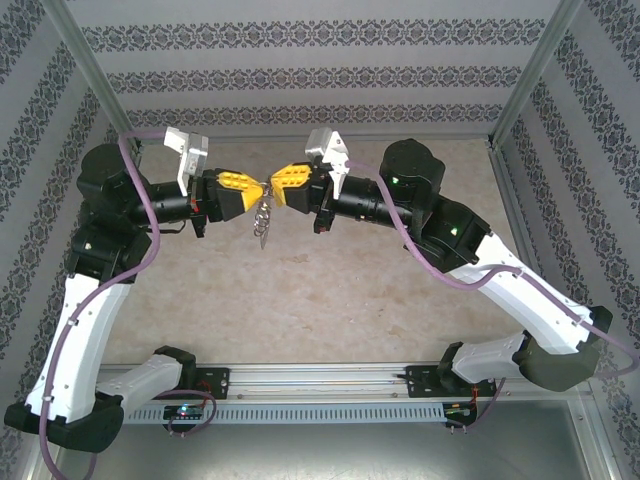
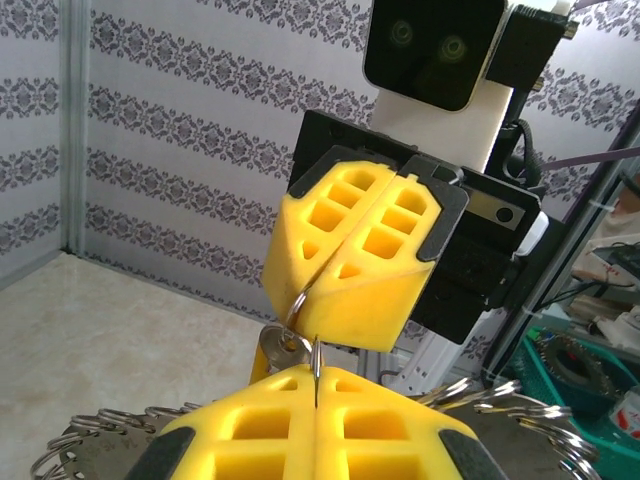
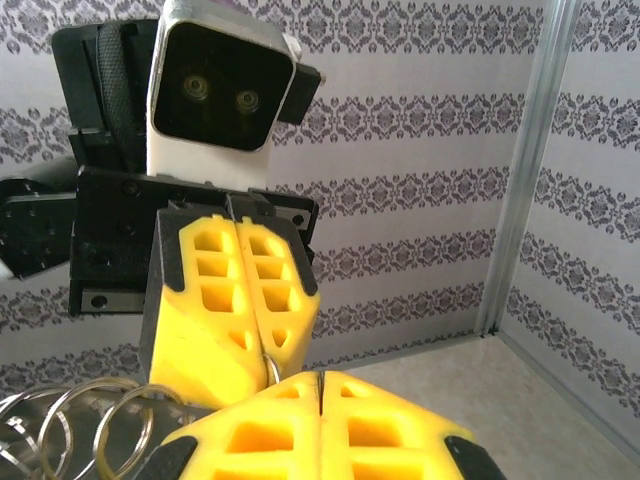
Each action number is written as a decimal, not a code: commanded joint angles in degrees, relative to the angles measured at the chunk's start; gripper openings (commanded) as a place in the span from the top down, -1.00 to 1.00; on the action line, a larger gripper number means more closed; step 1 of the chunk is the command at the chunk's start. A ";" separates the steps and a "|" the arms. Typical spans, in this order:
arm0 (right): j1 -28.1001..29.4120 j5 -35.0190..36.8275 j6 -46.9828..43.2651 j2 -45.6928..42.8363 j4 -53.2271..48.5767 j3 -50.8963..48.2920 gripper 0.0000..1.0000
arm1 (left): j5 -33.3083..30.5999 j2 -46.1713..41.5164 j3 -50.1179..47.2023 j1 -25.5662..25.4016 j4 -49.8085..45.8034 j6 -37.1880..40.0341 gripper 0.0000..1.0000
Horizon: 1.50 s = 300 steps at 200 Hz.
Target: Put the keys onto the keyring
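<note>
Overhead, left gripper (image 1: 259, 191) and right gripper (image 1: 278, 187) meet tip-to-tip, keys (image 1: 263, 221) dangling beneath; left wrist view adds the keyring (image 2: 316, 355) pinched in both closed tips.

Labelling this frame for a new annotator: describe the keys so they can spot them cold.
Above the beige table, the left gripper and right gripper meet tip to tip, both shut on the thin keyring. The keys hang just below that meeting point: a small jagged silver-grey cluster, thin and metallic against the chunky yellow fingers on either side.
</note>
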 commanded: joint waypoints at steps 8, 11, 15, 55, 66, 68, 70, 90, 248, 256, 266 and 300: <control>0.10 1.25 -5.64 -0.29 -5.43 2.94 1.00 | -0.71 1.07 6.43 0.40 -13.81 11.98 1.00; 0.10 1.17 -6.21 -0.25 -6.12 3.14 1.00 | -0.77 1.21 6.87 0.40 -14.88 12.79 1.00; 0.10 1.10 -7.02 -0.20 -7.05 3.58 1.00 | -0.87 1.49 7.33 0.44 -16.17 13.68 1.00; 0.05 0.15 -9.26 0.34 -10.07 5.19 1.00 | -0.96 1.51 7.37 0.44 -17.66 15.14 1.00; 0.17 -0.39 -8.80 0.40 -9.31 5.09 1.00 | -1.00 1.21 6.60 0.40 -16.97 14.86 1.00; 0.18 -0.41 -8.71 0.47 -9.14 5.12 1.00 | -1.04 1.14 6.49 0.40 -16.81 14.78 1.00; 0.16 -0.42 -8.57 0.49 -9.14 5.10 1.00 | -1.05 1.03 6.40 0.40 -16.62 14.64 1.00; 0.18 -0.87 -8.15 0.95 -8.71 5.08 1.00 | -0.78 0.82 5.57 0.40 -14.93 13.78 1.00; 6.43 11.55 -16.05 3.67 -10.17 7.50 1.00 | -9.52 1.05 7.77 0.40 -22.78 21.03 1.00; 6.60 12.03 -16.28 4.11 -10.33 8.03 1.00 | -9.48 1.01 7.56 0.40 -22.76 21.12 1.00; 6.68 12.54 -16.57 4.64 -10.31 8.65 1.00 | -9.52 0.88 7.28 0.42 -22.79 21.24 1.00; 7.21 13.52 -17.22 6.64 -12.55 11.04 1.00 | -9.52 0.90 7.12 0.40 -22.70 21.90 1.00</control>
